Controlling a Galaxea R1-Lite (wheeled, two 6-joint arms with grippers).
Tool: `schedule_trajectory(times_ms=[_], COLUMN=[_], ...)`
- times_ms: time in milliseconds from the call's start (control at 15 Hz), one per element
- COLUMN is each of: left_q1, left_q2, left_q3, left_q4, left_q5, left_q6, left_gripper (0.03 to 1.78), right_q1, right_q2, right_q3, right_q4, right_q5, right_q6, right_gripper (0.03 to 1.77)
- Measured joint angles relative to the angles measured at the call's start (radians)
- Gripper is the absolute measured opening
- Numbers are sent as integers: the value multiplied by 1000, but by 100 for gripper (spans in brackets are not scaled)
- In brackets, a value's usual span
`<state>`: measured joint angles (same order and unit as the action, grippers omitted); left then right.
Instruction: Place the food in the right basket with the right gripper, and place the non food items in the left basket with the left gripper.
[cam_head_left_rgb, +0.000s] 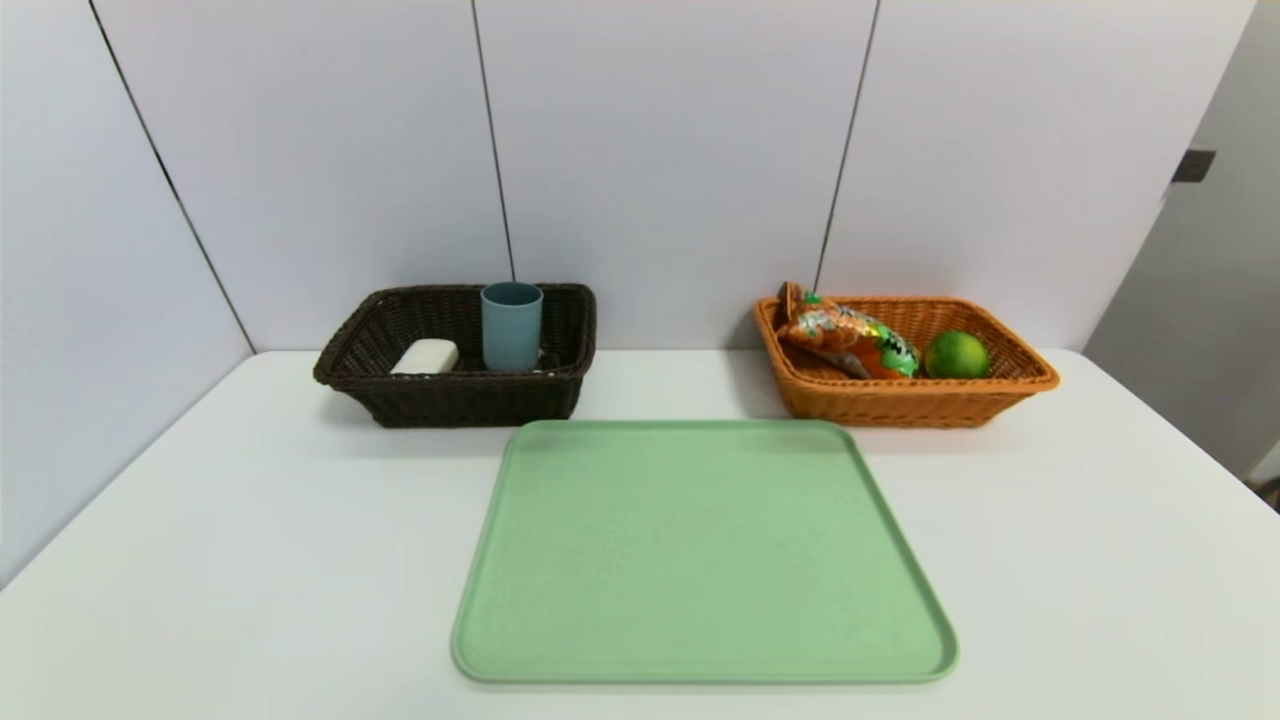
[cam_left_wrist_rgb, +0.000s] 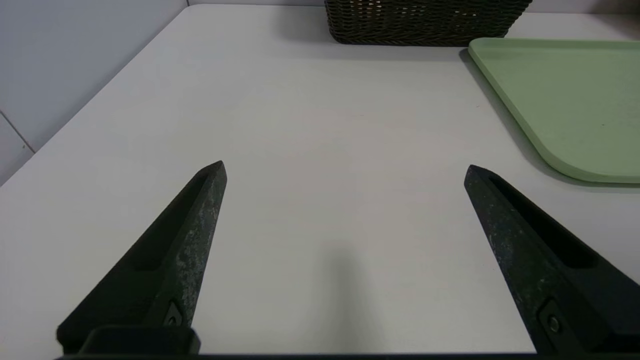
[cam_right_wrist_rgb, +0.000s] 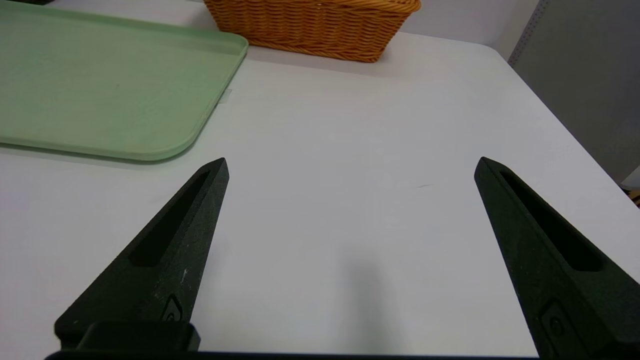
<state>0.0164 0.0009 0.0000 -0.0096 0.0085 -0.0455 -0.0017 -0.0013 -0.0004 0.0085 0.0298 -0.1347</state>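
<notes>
The dark brown left basket (cam_head_left_rgb: 345, 372) stands at the back left and holds a white soap-like block (cam_head_left_rgb: 425, 357) and an upright blue-grey cup (cam_head_left_rgb: 511, 325). In the light orange right basket (cam_head_left_rgb: 900, 400) at the back right lie the orange snack bag (cam_head_left_rgb: 848, 337) and a green citrus fruit (cam_head_left_rgb: 956, 355). Neither arm shows in the head view. My left gripper (cam_left_wrist_rgb: 345, 167) hangs open over bare table, short of the left basket (cam_left_wrist_rgb: 425, 22). My right gripper (cam_right_wrist_rgb: 351, 164) is open too, over bare table short of the right basket (cam_right_wrist_rgb: 320, 27). The peeler is hidden.
A pale green tray (cam_head_left_rgb: 700, 550) lies flat at the middle of the white table (cam_head_left_rgb: 250, 560), between and in front of the baskets. Grey wall panels close off the back and left side. The table's right edge (cam_right_wrist_rgb: 575, 135) runs close beside my right gripper.
</notes>
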Motion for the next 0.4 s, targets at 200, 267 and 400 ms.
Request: schedule_trajectory(times_ms=[200,267,400], left_q1=[0,0,0], left_q2=[0,0,0], left_q3=[0,0,0], left_q4=[0,-1,-1], left_q5=[0,0,0], left_q6=[0,0,0], left_gripper=[169,169,169], right_q1=[0,0,0], right_q2=[0,0,0], right_q3=[0,0,0], right_q4=[0,0,1], right_q5=[0,2,-1], right_q6=[8,10,14], right_gripper=[169,169,169])
